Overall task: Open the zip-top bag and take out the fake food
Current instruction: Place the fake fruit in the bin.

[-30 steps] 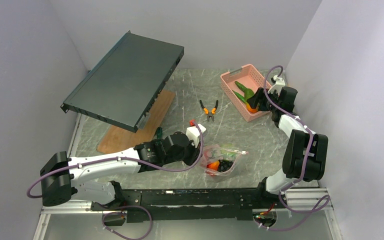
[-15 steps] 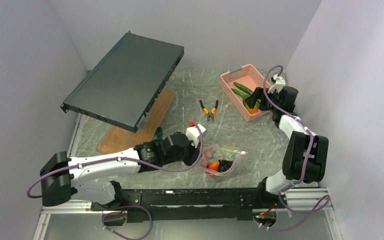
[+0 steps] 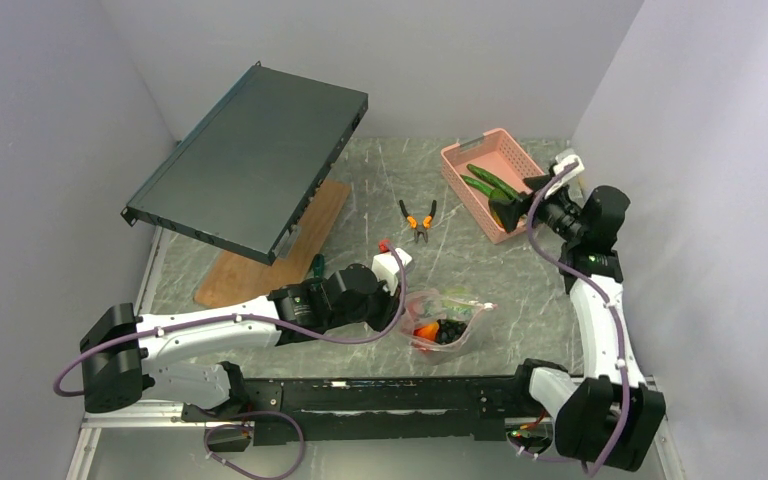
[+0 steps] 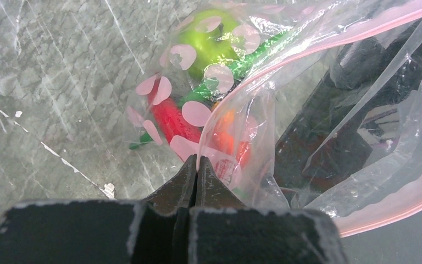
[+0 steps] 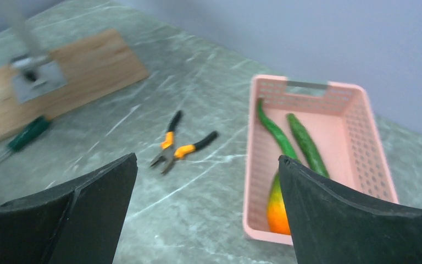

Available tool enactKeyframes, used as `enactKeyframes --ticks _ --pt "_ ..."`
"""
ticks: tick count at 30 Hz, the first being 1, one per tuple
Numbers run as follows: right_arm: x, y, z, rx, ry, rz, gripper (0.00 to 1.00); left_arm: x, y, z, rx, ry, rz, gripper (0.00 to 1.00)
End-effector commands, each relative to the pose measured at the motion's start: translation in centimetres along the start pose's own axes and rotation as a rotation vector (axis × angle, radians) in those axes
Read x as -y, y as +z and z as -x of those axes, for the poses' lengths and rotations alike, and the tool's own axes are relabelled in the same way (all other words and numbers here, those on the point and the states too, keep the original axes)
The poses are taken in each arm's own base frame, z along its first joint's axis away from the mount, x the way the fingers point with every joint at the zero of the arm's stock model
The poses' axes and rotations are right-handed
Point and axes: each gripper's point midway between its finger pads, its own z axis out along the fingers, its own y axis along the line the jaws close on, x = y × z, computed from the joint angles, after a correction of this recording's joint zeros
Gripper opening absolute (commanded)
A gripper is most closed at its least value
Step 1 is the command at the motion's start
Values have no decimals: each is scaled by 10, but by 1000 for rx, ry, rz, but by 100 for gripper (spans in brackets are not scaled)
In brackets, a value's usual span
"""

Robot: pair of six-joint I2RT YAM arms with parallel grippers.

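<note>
The clear zip-top bag [image 3: 447,318] lies near the table's front, its pink zip strip [image 4: 329,41] gaping. My left gripper [image 4: 196,159] is shut on a fold of the bag's edge. Fake food shows through the plastic: a green apple [image 4: 209,41], a red piece [image 4: 170,118] and an orange piece [image 4: 233,135]. My right gripper [image 5: 206,165] hangs open and empty just in front of the pink basket [image 5: 253,165], above the table. Two green cucumbers [image 5: 275,132] and an orange-green mango [image 5: 279,206] lie in that basket.
Orange-handled pliers [image 3: 419,219] lie mid-table. A dark flat chassis [image 3: 250,160] leans tilted over a wooden board [image 3: 270,245] at the back left. A green screwdriver [image 3: 316,266] lies by the left arm. Walls close in on both sides.
My right gripper opened wide, let go of the mango in the basket and drew back from it. The left arm and the bag have not moved.
</note>
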Motion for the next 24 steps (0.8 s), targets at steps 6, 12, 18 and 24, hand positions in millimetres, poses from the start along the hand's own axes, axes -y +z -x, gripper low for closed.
enactKeyframes --ticks 6,12,18,24 --pt "-123 -69 4 -70 -331 591 99 19 -2 25 61 -15 -74 0" --pt "-169 -110 24 -59 -426 742 94 34 -4 47 94 -8 -125 0" --pt "-208 -136 35 -34 -423 868 82 45 -8 70 124 11 -150 0" --pt "-225 -147 23 -44 -424 947 55 55 -1 75 110 10 -186 0"
